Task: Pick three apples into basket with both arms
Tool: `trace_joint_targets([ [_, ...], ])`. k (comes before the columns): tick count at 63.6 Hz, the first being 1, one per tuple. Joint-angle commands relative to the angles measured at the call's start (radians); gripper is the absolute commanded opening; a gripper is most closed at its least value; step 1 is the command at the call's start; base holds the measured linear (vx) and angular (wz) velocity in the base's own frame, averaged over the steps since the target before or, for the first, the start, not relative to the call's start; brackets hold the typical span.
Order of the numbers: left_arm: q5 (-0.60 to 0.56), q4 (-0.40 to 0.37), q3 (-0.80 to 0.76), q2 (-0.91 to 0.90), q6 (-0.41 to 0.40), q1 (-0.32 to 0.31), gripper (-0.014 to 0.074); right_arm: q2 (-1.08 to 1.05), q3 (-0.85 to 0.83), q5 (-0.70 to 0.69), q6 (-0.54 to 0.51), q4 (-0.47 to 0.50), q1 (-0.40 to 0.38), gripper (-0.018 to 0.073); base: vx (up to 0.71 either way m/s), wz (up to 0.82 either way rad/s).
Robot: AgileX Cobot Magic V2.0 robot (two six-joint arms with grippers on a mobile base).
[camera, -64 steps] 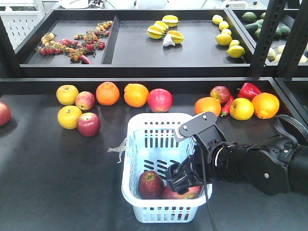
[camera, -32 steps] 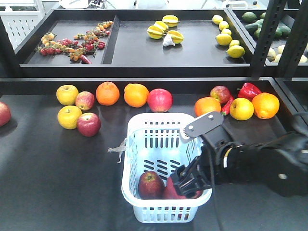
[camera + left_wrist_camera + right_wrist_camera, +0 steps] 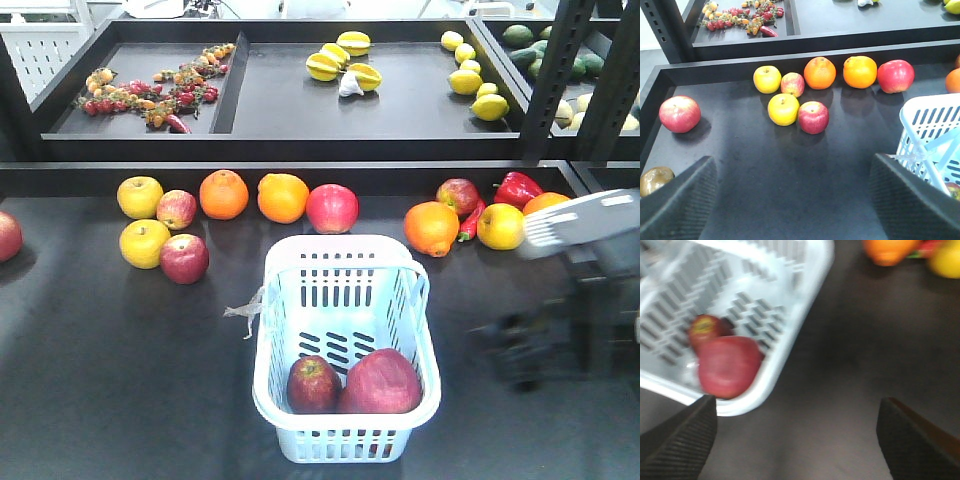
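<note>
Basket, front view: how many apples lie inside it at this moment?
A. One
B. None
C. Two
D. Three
C. The basket holds a smaller apple on the left and a larger apple beside it, and no third fruit shows inside.

Right tool (image 3: 795,440) now outside basket (image 3: 345,258), apparently empty.

Two apples (image 3: 350,383) are sitting side by side in the basket (image 3: 345,262) at the front of the desk (image 3: 120,380). A row of fruit (image 3: 282,198) is lying behind it, and the shelf (image 3: 300,100) is sitting further back.
</note>
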Motion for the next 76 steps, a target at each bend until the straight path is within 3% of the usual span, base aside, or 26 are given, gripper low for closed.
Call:
trace_joint_targets([
  [1,-0.053,0.022,-0.023,-0.002,-0.009,0.000,0.0587,-0.094,-0.027,0.046,0.006,-0.060,-0.071,0.0610,0.00,0.00],
  [16,-0.053,0.022,-0.023,-0.002,-0.009,0.000,0.0587,-0.281,-0.023,0.179,0.004,-0.083,-0.182,0.0600,0.00,0.00],
  [62,-0.054,0.022,-0.023,-0.002,-0.009,0.000,0.0585,-0.383,-0.023,0.132,0.049,-0.113,-0.182,0.0588,0.00,0.00],
  [69,-0.053,0.022,-0.023,-0.002,-0.009,0.000,0.0543,-0.383,-0.023,0.131,0.049,-0.135,-0.182,0.0543,0.00,0.00],
  [76,-0.053,0.022,-0.023,-0.002,-0.009,0.000,0.0433,-0.383,-0.023,0.130,0.049,-0.149,-0.182,0.0443,0.00,0.00],
])
